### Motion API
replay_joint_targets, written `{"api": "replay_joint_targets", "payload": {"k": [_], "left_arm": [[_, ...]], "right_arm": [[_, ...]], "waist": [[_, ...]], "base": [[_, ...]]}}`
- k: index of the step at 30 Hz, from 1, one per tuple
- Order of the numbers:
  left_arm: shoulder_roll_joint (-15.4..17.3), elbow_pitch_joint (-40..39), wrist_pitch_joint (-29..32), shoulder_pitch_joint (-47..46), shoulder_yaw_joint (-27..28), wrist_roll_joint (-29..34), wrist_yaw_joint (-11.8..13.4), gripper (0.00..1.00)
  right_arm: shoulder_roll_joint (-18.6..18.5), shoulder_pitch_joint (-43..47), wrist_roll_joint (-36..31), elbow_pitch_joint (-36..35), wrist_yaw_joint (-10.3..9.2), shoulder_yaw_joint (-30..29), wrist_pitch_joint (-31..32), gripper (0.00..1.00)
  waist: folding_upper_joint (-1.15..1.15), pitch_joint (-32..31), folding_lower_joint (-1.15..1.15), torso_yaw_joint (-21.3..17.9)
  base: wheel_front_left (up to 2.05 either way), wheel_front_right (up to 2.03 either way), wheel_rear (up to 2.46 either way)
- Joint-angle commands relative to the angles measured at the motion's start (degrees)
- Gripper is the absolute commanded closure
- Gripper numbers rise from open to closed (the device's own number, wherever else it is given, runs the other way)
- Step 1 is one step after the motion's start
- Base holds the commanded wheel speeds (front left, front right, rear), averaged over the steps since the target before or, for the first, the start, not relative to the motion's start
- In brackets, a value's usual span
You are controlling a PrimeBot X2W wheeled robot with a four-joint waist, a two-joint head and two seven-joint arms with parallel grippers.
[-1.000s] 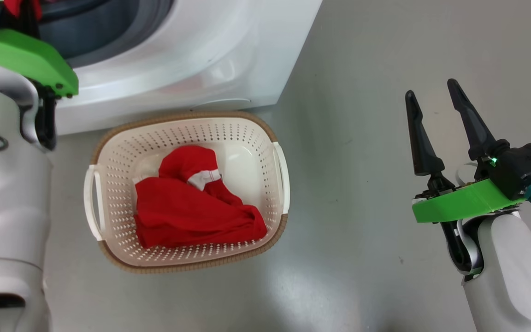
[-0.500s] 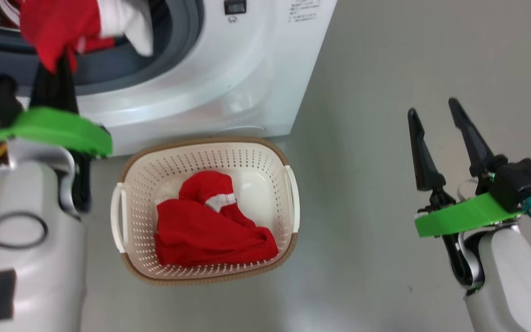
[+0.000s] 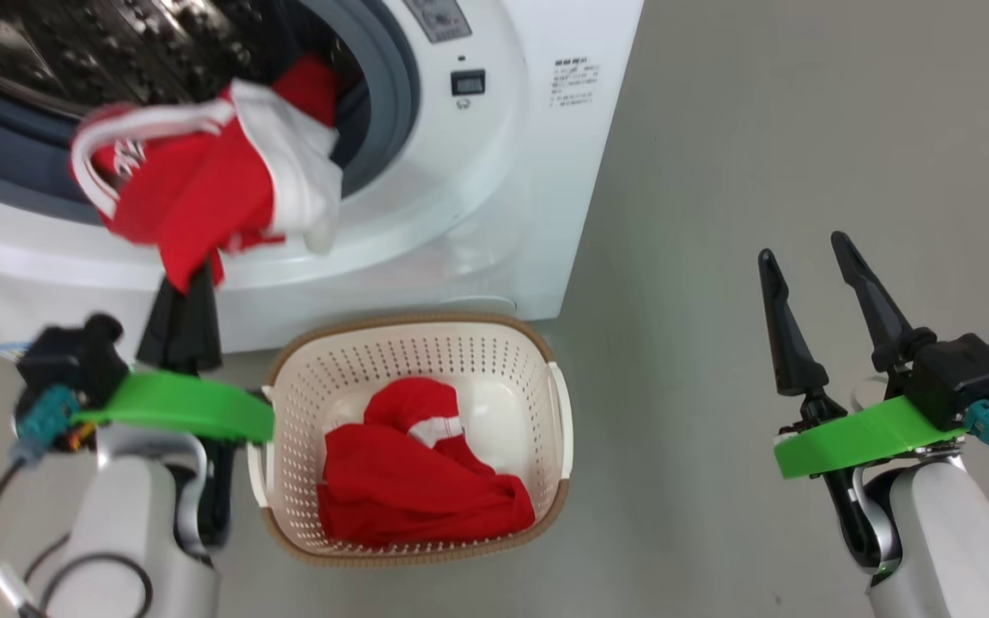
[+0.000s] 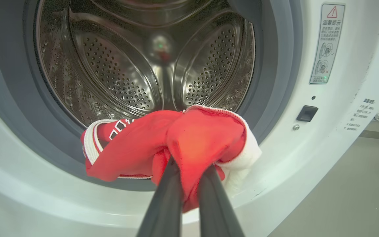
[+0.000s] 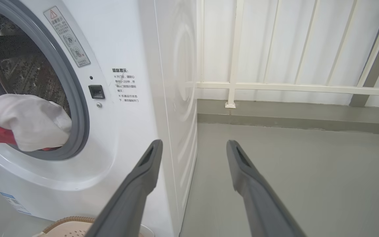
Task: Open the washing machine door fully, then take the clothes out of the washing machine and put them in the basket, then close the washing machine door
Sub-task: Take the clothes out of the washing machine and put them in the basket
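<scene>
My left gripper (image 3: pixel 190 287) is shut on a red and white garment (image 3: pixel 203 180) of the clothes, holding it just outside the washing machine's (image 3: pixel 494 172) round opening. From the left wrist, that garment (image 4: pixel 176 141) bunches around my closed fingertips in front of the bare steel drum (image 4: pixel 143 62). Another red garment (image 3: pixel 417 481) lies in the cream basket (image 3: pixel 460 343) on the floor before the machine. To the right, above bare floor, my right gripper (image 3: pixel 803 249) stands open with nothing in it. The washing machine door is almost out of view.
Grey floor (image 3: pixel 761 129) stretches right of the machine. The right wrist view takes in the machine's side panel (image 5: pixel 176 98), a white railing (image 5: pixel 275 87) against the wall behind, and the basket's rim (image 5: pixel 71 220) at the bottom.
The head camera has tilted up, so the basket sits lower in the picture. My left gripper has drawn the red and white garment out of the drum opening. The right gripper stays open.
</scene>
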Motion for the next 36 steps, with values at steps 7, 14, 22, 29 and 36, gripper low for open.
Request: {"api": "replay_joint_targets", "payload": {"k": [7,14,22,29,36], "left_arm": [[0.9,-4.3,-0.4,7.6,-1.4,-2.9,-0.2,1.00],[0.8,-5.4,-0.3,10.2,-3.2,-4.0,0.7,1.00],[0.7,-8.6,0.5,12.9,-4.9,-5.1,1.9,1.00],[0.7,-9.6,2.3,14.3,-8.2,-7.7,2.7,1.00],[0.7,-3.7,3.1,11.3,-12.7,-13.5,3.7,1.00]], "right_arm": [[0.0,2.6,-0.5,-1.1,0.36,1.2,-0.4,0.00],[0.0,4.1,-0.9,-0.9,0.36,0.4,-0.4,0.00],[0.0,5.1,-1.0,-1.2,0.36,0.5,-0.4,0.00],[0.0,4.9,-1.2,-1.9,0.36,0.9,-0.4,0.00],[0.0,4.0,-1.5,-2.2,0.36,1.2,-0.4,0.00]], "waist": [[0.00,-5.3,0.00,0.5],[0.00,-7.2,0.00,1.1],[0.00,-8.5,0.00,1.6],[0.00,-7.1,0.00,1.6],[0.00,-4.2,0.00,1.6]], "base": [[0.00,0.00,0.00],[0.00,0.00,0.00],[0.00,0.00,0.00],[0.00,0.00,0.00],[0.00,0.00,0.00]]}}
